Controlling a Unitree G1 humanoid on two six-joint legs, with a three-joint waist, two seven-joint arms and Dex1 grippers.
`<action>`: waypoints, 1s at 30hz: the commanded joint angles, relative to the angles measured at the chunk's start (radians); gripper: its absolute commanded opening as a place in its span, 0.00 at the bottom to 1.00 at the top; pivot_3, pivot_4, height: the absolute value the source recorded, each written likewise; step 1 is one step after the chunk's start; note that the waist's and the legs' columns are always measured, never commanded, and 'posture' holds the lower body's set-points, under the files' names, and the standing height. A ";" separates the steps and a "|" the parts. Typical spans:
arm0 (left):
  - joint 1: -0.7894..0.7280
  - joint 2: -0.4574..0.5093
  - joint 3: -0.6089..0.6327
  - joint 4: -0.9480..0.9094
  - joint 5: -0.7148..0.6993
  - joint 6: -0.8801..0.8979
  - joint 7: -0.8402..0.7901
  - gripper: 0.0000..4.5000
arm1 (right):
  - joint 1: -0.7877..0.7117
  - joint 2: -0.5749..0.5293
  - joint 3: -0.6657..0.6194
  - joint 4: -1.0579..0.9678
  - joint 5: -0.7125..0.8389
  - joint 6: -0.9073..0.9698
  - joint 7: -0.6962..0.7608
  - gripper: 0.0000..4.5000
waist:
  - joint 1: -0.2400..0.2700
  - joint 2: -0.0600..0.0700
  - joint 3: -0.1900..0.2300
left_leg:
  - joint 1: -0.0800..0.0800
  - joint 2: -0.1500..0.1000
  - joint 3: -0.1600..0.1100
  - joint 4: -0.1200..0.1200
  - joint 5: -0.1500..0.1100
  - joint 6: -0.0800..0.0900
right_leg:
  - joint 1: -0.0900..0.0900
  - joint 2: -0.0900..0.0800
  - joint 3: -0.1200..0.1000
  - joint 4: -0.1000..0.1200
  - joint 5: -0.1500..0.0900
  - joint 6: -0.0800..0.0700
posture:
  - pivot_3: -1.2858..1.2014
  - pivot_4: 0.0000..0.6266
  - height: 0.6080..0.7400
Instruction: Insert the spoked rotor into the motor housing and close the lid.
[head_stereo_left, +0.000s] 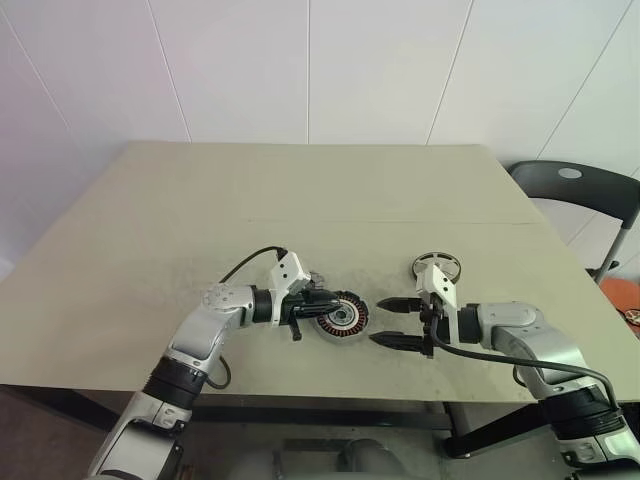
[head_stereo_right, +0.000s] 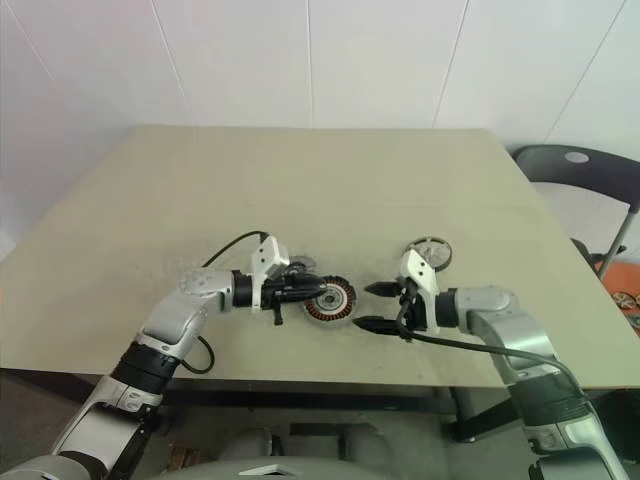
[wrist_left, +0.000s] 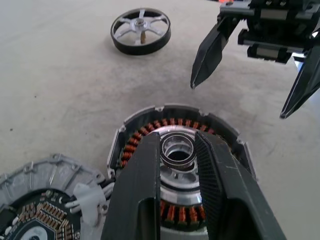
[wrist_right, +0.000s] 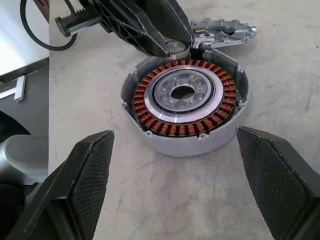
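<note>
The motor housing (head_stereo_left: 343, 318) sits open-topped near the table's front edge, its copper windings ringing a silver centre (wrist_right: 182, 92). My left gripper (wrist_left: 177, 142) reaches over it from the left, shut on a small silver ring (wrist_right: 177, 48) held just above the housing's rim. The lid (wrist_left: 50, 172), a grey notched disc, lies flat right behind the housing. My right gripper (head_stereo_left: 377, 322) stands open just right of the housing, one finger (wrist_right: 85, 170) on each side, apart from it. Behind the right gripper the spoked rotor (head_stereo_left: 437, 267) lies flat on the table.
The beige table (head_stereo_left: 300, 200) stretches bare toward the white wall. A dark chair (head_stereo_left: 580, 190) stands off the table's right edge. The table's front edge runs just below both arms.
</note>
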 joint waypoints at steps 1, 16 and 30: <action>-0.036 -0.014 0.000 0.008 0.010 -0.031 -0.001 0.15 | -0.005 0.006 -0.011 -0.039 0.008 -0.015 -0.006 0.91 | 0.000 0.000 0.000 | 0.000 0.000 0.000 0.000 0.000 0.000 | 0.000 0.000 0.000 0.000 0.000 0.000 | 0.52 0.00 1.00; -0.047 -0.024 -0.016 0.048 0.037 -0.048 -0.025 0.15 | 0.020 0.005 -0.022 -0.062 0.014 -0.008 -0.027 0.91 | 0.000 0.000 0.000 | 0.000 0.000 0.000 0.000 0.000 0.000 | 0.000 0.000 0.000 0.000 0.000 0.000 | 0.52 0.00 1.00; -0.048 -0.045 -0.014 0.049 0.033 -0.038 -0.023 0.15 | 0.022 0.006 -0.020 -0.063 0.015 -0.008 -0.036 0.91 | 0.000 0.000 0.000 | 0.000 0.000 0.000 0.000 0.000 0.000 | 0.000 0.000 0.000 0.000 0.000 0.000 | 0.52 0.00 1.00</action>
